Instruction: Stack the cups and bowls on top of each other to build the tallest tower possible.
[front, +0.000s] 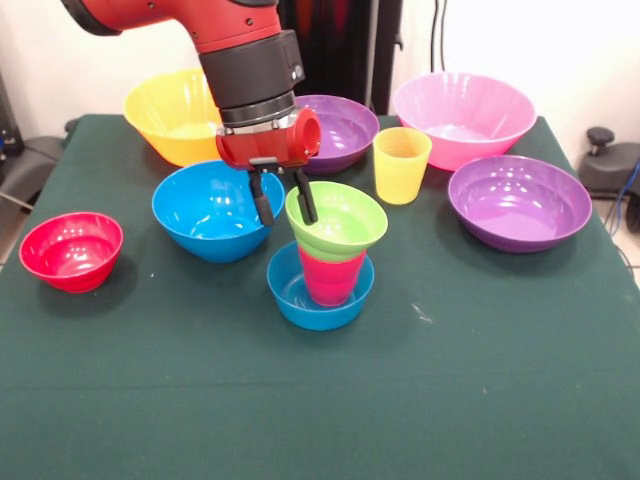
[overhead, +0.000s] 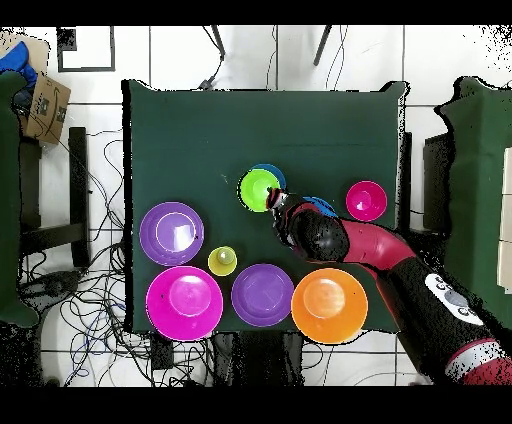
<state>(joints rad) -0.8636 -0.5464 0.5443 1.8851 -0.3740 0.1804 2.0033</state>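
Right now my end effector (front: 285, 203) hangs at the rim of the lime green bowl (front: 338, 220), its two dark fingers (front: 262, 200) spread fully, one outside the rim on the side toward the medium blue bowl (front: 212, 209) and the other just over the rim's inner edge; they do not pinch the rim. That lime green bowl sits upright on the red cup (front: 330, 277), which stands mouth up inside the small blue bowl (front: 320, 287), and these three make up the tower (front: 328, 255) near the middle of the table (front: 480, 370). Taking the tower as my landmark: the medium blue bowl lies just beside it, under my wrist, and the small red bowl (front: 71, 250) sits well beyond that one, near the table edge. Behind the tower stands a purple bowl (front: 340, 130), partly hidden by my arm, with the large yellow bowl (front: 170, 115) farther off on the blue bowl's side. The yellow cup (front: 401, 165) stands upright behind the tower on the other side, apart from it, and past that cup are the large pink bowl (front: 464, 118) and the second purple bowl (front: 519, 202). From overhead, the lime green bowl covers most of the small blue bowl, leaving only a blue crescent showing.
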